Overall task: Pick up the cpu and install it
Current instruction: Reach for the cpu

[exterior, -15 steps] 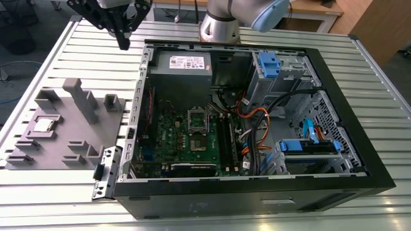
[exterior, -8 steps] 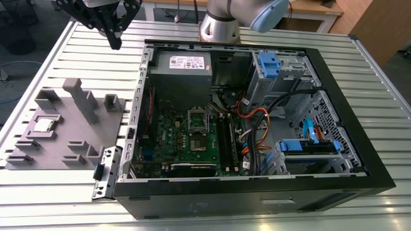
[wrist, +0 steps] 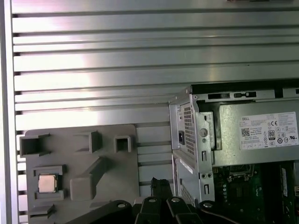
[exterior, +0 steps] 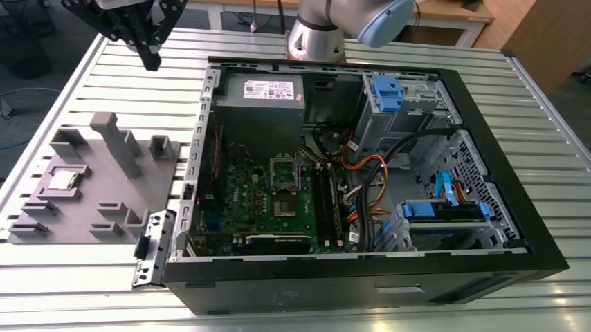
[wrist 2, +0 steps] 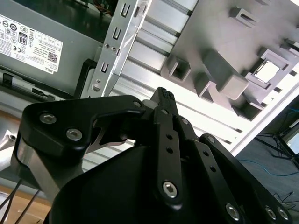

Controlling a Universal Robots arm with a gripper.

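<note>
Cpu (exterior: 62, 180) lay in a pocket of the grey tray (exterior: 111, 197), at the exterior view's left of the open case (exterior: 305, 294), on the slatted table (exterior: 93, 304); gripper (exterior: 151, 63) hung over the table near a corner of the case, well apart from the cpu, fingers pressed together, holding nothing.

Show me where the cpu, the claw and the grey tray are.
cpu (exterior: 61, 180): exterior view, middle of its silvery top.
claw (exterior: 151, 63): exterior view, midway between its fingertips.
grey tray (exterior: 111, 192): exterior view, bare flat part beside the cpu.
</note>
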